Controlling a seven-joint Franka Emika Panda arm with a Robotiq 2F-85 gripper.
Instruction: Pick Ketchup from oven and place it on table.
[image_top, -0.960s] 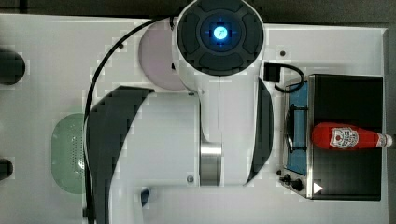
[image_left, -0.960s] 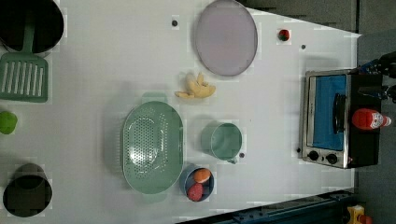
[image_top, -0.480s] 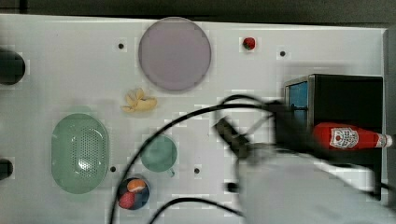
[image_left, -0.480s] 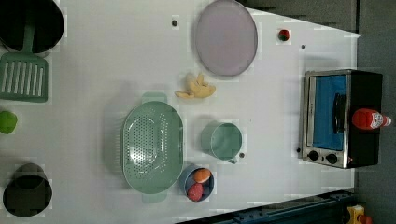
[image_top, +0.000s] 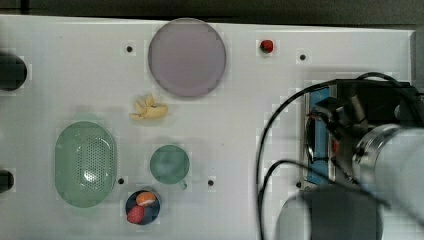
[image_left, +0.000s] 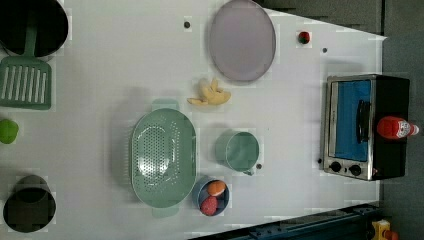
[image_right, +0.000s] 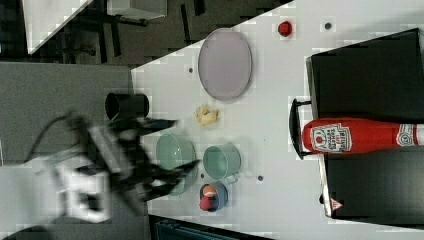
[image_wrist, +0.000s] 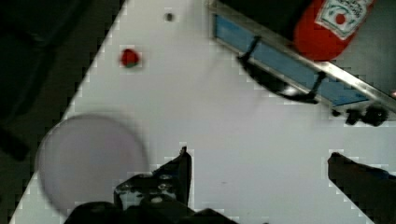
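White tabletop (image_wrist: 243, 140) w/ small dark holes, dark floor round its edges.

Nearest us: the claw (image_wrist: 261, 186), fingers spread wide apart w/ nothing between them, just bare tabletop under the gap. We read it as fully open and empty.

A bit out from the claw, off one finger's side, the pale lilac plate (image_wrist: 88, 158); further that way a small red ball (image_wrist: 129, 57) near the tabletop edge.

Ahead of the claw, well apart from it: the oven (image_wrist: 289, 70), silver frame, blue glass door shut, dark handle facing us, knobs at one end. Ketchup (image_wrist: 327, 25) lies on its side on the oven's black top, beyond the door frame; so it's on the oven, not inside. In the right view the bottle's (image_right: 360, 136) base end overhangs the door edge, cap pointing toward the back.

Progress, as we judge: nothing grasped yet, approach only. Left to do: reach over the oven top, close on the bottle, lift, set it down on open tabletop.

Writing: white shield label on the bottle; looks like "HEINZ TOMATO KETCHUP" in the right view but too small to be sure. Warning triangle sticker (image_right: 336, 204) on the oven, text unreadable.
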